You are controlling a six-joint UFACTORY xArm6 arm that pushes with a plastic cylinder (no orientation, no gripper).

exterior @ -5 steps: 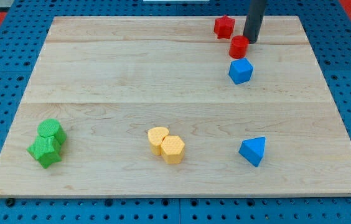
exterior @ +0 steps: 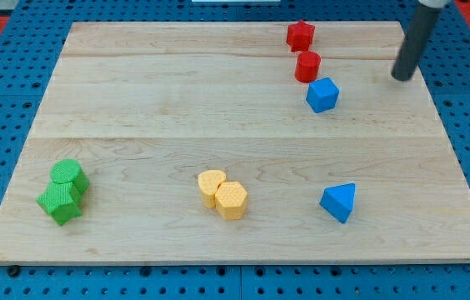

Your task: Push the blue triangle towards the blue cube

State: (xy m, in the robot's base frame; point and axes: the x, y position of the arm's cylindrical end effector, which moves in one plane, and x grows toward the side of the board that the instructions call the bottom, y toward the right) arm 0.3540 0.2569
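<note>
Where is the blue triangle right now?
The blue triangle sits low on the view's right, directly below the blue cube, with the yellow blocks to its left.

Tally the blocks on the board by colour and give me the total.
Red: 2 (star-like block, cylinder)
Blue: 2 (cube, triangle)
Yellow: 2 ()
Green: 2 ()
Total: 8

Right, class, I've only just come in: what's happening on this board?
My tip sits near the view's top right, touching no block, to the right of the blue cube. The blue triangle lies well below the cube, nearer the view's bottom, not yet pushed. A red cylinder sits just above the cube, a red star above that. Two green blocks and two yellow blocks lie apart.
</note>
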